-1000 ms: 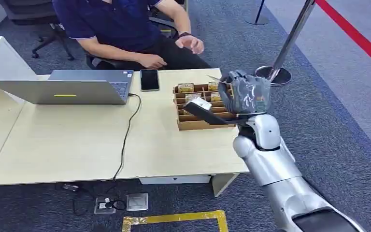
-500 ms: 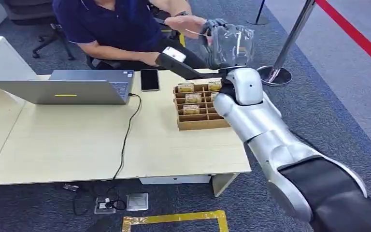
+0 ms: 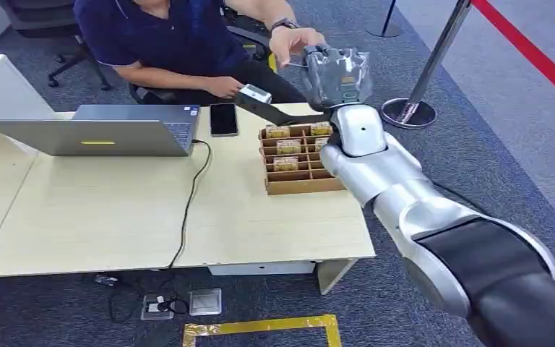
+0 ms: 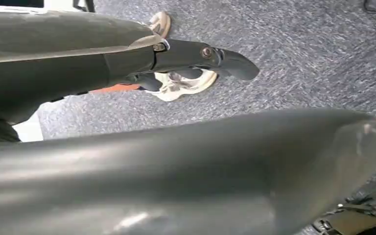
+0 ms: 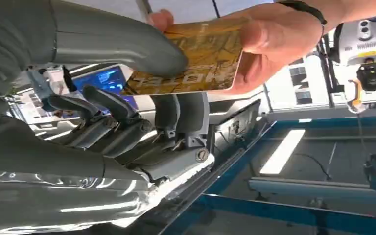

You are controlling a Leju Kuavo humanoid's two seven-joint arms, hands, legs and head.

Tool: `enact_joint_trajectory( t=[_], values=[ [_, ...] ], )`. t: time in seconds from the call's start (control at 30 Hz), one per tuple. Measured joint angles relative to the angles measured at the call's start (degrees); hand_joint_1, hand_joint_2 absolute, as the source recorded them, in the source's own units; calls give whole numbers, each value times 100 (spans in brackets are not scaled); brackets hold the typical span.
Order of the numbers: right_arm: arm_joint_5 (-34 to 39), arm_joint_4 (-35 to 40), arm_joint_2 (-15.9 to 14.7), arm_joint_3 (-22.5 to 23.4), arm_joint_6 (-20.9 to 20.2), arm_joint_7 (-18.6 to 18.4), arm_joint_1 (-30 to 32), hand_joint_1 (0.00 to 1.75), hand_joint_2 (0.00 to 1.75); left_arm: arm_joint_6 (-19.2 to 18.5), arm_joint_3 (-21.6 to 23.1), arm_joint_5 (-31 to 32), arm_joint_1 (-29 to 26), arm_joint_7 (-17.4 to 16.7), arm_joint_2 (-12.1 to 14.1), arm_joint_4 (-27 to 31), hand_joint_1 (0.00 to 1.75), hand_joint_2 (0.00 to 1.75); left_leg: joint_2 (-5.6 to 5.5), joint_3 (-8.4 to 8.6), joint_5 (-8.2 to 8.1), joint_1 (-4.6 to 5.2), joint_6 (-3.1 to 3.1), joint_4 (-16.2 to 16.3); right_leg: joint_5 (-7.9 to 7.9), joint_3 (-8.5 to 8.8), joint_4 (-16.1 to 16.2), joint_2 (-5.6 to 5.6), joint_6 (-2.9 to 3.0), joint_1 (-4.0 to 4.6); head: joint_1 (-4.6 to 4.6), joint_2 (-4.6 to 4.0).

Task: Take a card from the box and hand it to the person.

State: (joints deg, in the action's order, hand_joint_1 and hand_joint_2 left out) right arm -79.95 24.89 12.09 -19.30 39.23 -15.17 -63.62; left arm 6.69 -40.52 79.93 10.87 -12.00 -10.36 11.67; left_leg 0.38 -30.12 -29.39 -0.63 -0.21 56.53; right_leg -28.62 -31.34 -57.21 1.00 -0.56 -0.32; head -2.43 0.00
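Right robot hand (image 3: pixel 336 72) raised at upper centre of the head view, above the far bench (image 3: pixel 115 210) edge. It pinches a gold card (image 5: pixel 191 61) between thick thumb and darker fingers (image 5: pixel 178 110), other fingers curled loosely below. Person's hand (image 5: pixel 269 41) grips the card's opposite end, so both hold it. Card box (image 3: pixel 296 160), brown with dividers, sits on the bench at centre frame, more cards upright in its slots. Laptop (image 3: pixel 94 130) at left, phone (image 3: pixel 223 118) beside it. Left robot hand (image 4: pixel 196 54) hangs over grey carpet (image 4: pixel 298 63), fingers extended, holding nothing.
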Motion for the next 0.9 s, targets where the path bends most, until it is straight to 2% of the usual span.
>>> enact_joint_trajectory(
  t=[0.03, 0.33, 0.5, 0.6, 0.7, 0.8, 0.9],
  values=[
    [-30, -32, -13, -2, 0, 9, -1, 0, 175, 0, 7, 4, 2, -2, 0, 0, 0, 0, 0, -1, 0, 0, 0, 0, 0, -1, 0, 0, 0, 0, 2, 0],
    [20, -94, -11, 4, 2, 201, -13, 0, 175, 2, 37, 11, 18, -9, 0, -2, 0, 0, 0, -3, 0, 0, 0, -1, 0, -5, 0, 0, 0, 0, 9, 0],
    [72, 352, -11, 186, 2, 546, 113, 0, 175, 2, 46, 50, 23, -9, 0, -2, 0, 0, 1, -3, 0, 0, 0, 0, 0, -5, 0, 0, 0, 0, 4, 0],
    [611, 720, 18, 431, 0, 1164, 286, 0, 175, 46, 46, 46, 20, -74, 0, -2, 0, 0, 1, -4, 0, 0, 0, -1, 0, -5, 0, -1, 0, 0, -2, 0],
    [2149, 1323, 77, 693, -232, 2250, 675, 0, 175, 105, 28, -53, -23, -65, 4, -2, 0, 0, 0, -3, 0, 0, 0, -1, 0, -5, 0, 0, 0, 0, 0, 0],
    [3856, 2443, -66, 702, -919, 2853, 1397, 0, 175, 199, -50, -206, -135, 68, 22, -2, 0, 0, -3, -2, -3, 0, 1, -2, -2, -8, 6, 4, 0, 1, 11, 0],
    [5569, 3750, -495, 721, -1756, 3293, 2380, 0, 175, 232, -127, -260, -301, 186, 59, -2, 0, 0, -8, -11, -7, 0, 5, -2, -4, -5, 10, 9, -3, 1, 11, 0]
  ],
)
